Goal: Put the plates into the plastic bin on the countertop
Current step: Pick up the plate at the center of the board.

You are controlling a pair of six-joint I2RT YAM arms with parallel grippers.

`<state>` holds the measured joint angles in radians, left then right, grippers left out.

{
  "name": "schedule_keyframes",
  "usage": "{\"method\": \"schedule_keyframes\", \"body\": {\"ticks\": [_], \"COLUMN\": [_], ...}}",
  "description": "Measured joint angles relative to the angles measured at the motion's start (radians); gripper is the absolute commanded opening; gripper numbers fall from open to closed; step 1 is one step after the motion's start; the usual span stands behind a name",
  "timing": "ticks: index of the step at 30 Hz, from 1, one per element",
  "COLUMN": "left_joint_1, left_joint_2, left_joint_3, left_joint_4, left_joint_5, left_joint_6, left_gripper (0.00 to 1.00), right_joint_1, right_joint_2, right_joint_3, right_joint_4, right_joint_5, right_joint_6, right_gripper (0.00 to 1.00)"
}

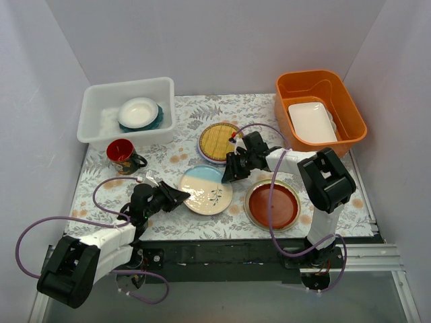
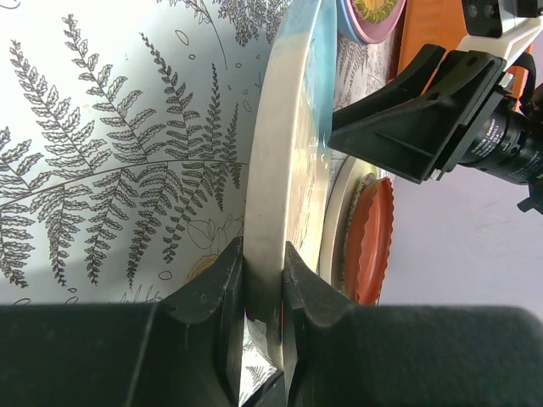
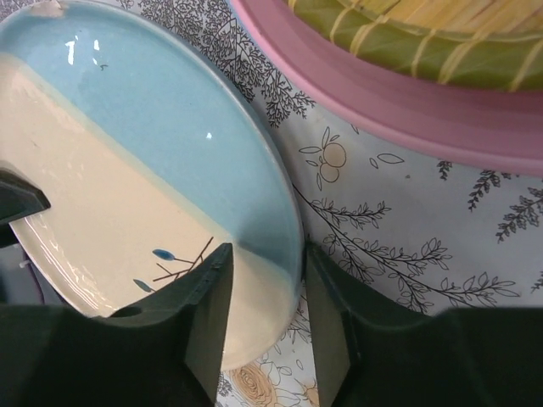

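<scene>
Left gripper (image 2: 265,254): I see fingers clamped on rim of round cream-and-blue ceramic plate (image 1: 205,190).
Right gripper (image 3: 267,263): fingers apart, straddling the opposite rim.
Plate: on fern-printed white countertop (image 1: 188,118), outside white translucent plastic bin (image 1: 94,128).

Looked down on a countertop (image 1: 262,111), white with grey fern leaves and small orange flowers. Carried a white plastic bin (image 1: 101,111) at its far left corner and an orange tub (image 1: 296,84) at far right. Held a red mug (image 1: 121,153) just in front of the bin. Bore a woven-bamboo plate (image 1: 219,140) on a lilac plate (image 1: 202,153) at far centre, a cream-and-blue plate (image 1: 205,192) nearer, and to its right a red-brown plate (image 1: 273,205) stacked on a pale plate (image 2: 338,222). Could not tell whether the cream-and-blue plate sat flat.
</scene>
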<state>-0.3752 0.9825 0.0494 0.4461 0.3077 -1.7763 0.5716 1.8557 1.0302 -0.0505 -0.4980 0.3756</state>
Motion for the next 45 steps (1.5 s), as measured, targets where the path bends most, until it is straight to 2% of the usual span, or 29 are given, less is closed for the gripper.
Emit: {"method": "schedule_keyframes", "body": {"ticks": [2,6,9,17,32,45], "left_joint_1": [0.0,-0.002,-0.004,-0.006,-0.007,-0.01], "left_joint_2": [-0.001,-0.011,-0.02,-0.027,-0.044,-0.145], "left_joint_3": [0.001,0.006,0.007,0.017,0.031,0.097], "left_joint_4": [-0.003,-0.02,-0.031,-0.055,-0.091,-0.282], "left_joint_5": [0.0,-0.001,-0.004,-0.007,-0.008,-0.027], "left_joint_6": [0.002,0.006,0.008,0.015,0.023,0.055], "left_gripper": [0.0,0.0,0.0,0.0,0.0,0.0], "right_joint_1": [0.002,0.011,0.016,0.021,0.021,0.021], "right_joint_2": [-0.002,-0.014,-0.033,-0.05,-0.071,-0.161], "right_joint_3": [0.0,-0.004,-0.015,-0.021,-0.032,-0.047], "right_joint_4": [0.001,0.007,0.016,0.02,0.023,0.015], "right_joint_5": [-0.004,-0.007,-0.003,0.006,0.031,0.062], "right_joint_6": [0.003,0.005,0.003,-0.005,-0.009,-0.01], "right_gripper": [0.55,0.72,0.8,0.89,0.9,0.89]}}
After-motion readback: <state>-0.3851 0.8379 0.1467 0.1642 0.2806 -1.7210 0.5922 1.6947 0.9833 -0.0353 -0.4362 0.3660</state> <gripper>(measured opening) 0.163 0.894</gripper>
